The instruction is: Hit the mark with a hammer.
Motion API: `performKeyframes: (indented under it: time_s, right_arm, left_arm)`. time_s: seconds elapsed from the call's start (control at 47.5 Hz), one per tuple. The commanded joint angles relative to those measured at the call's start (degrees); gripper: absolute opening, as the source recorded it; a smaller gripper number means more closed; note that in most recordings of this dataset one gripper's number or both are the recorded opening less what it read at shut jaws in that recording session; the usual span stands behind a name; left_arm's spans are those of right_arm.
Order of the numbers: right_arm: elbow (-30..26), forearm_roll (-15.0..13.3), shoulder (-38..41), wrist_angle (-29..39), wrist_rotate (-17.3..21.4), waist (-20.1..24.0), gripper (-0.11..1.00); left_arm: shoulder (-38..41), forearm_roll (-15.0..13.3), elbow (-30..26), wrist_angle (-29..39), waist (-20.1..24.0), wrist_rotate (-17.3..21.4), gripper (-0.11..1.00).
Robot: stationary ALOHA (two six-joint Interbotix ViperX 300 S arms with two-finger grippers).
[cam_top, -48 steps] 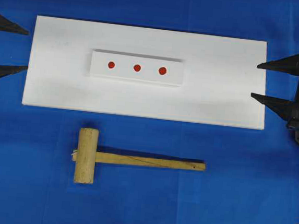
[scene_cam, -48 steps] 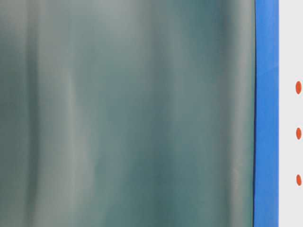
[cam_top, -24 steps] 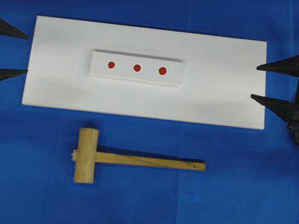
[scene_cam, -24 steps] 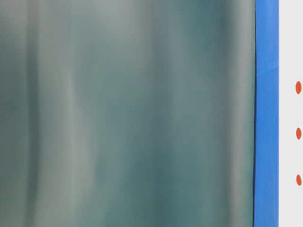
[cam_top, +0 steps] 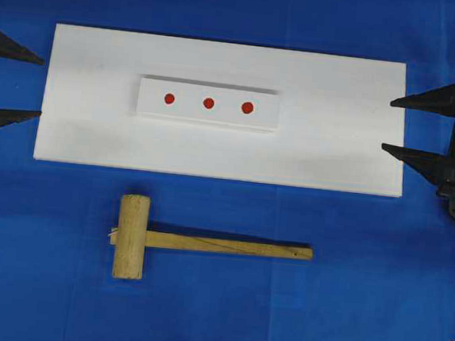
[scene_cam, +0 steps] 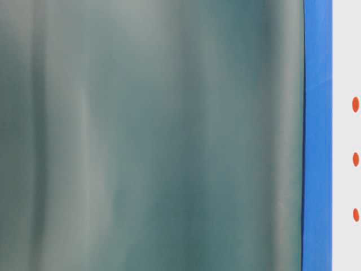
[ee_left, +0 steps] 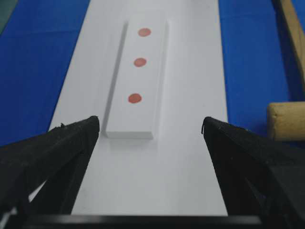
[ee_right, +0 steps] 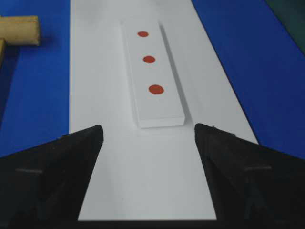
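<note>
Overhead view: bright, even light, colours saturated, blue bench [cam_top: 359, 310] w/ faint soft gradients; white board [cam_top: 333, 148] nearly blown out, little surface detail. Hammer [cam_top: 138, 238] casts a thin dark shadow along the handle's upper edge; raised strip [cam_top: 209, 103] shows a soft shadow at its top and right edges. Table-level view: mostly a blurred grey-green smear [scene_cam: 152, 135], nothing readable there; sharp only at right. Wrist views: near gripper fingers [ee_left: 57, 157] dark, soft; far dots slightly out of focus.

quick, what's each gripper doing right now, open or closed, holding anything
Left gripper: open, holding nothing.
Right gripper: open, holding nothing.
</note>
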Motion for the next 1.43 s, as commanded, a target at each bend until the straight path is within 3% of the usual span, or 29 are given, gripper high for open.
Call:
performKeyframes:
  time_s: [0.0, 1.41]
  right_arm:
    - [-0.8, 0.0, 0.3, 0.2, 0.1, 0.0, 0.69]
    - [-0.7, 0.0, 0.4, 1.8, 0.1, 0.0, 0.69]
  left_arm:
    - [0.4, -0.2, -0.6, -0.5, -0.2, -0.2, 0.88]
    - [0.4, -0.2, -0.6, -0.4, -0.2, -0.4, 0.88]
